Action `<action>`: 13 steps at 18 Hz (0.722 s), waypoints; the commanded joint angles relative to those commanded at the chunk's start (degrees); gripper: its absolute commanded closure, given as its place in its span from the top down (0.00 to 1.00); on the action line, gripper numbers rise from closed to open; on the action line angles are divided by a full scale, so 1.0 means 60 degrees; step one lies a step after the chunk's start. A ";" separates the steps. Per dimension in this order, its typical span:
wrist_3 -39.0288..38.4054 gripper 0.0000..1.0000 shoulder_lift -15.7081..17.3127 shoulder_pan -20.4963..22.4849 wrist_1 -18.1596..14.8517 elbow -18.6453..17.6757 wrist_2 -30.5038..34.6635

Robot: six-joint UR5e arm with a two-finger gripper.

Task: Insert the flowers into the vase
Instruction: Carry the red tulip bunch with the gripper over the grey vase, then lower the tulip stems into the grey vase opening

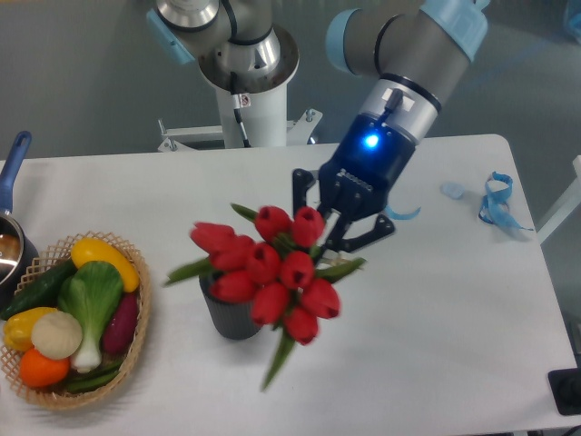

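Observation:
The flowers (pixel 272 268), a bunch of red tulip buds with green leaves spreading outward, sit upright over the vase and are wider than it. The vase (pixel 231 318) is small, dark grey and ribbed. It stands on the table left of centre, and the buds hide its mouth. My gripper (pixel 329 238) reaches down from the upper right into the back right side of the bunch. Its fingers close in on the stems, and the buds hide their tips. One long leaf (pixel 277 359) hangs down in front of the vase.
A woven basket (pixel 136 341) with vegetables stands at the left front. A pot with a blue handle (pixel 14 168) sits at the left edge. Blue ribbon pieces (pixel 495 200) lie at the back right. The robot's white base (pixel 254 100) stands behind the table.

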 joint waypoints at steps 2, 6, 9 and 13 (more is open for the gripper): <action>0.0248 0.16 0.0000 -0.0131 0.0015 -0.0395 -0.0689; 0.1418 0.18 0.0044 -0.0146 0.0029 -0.1333 -0.1876; 0.1831 0.18 0.0073 -0.0132 0.0029 -0.1949 -0.2799; 0.1876 0.18 0.0219 -0.0220 0.0029 -0.2096 -0.2963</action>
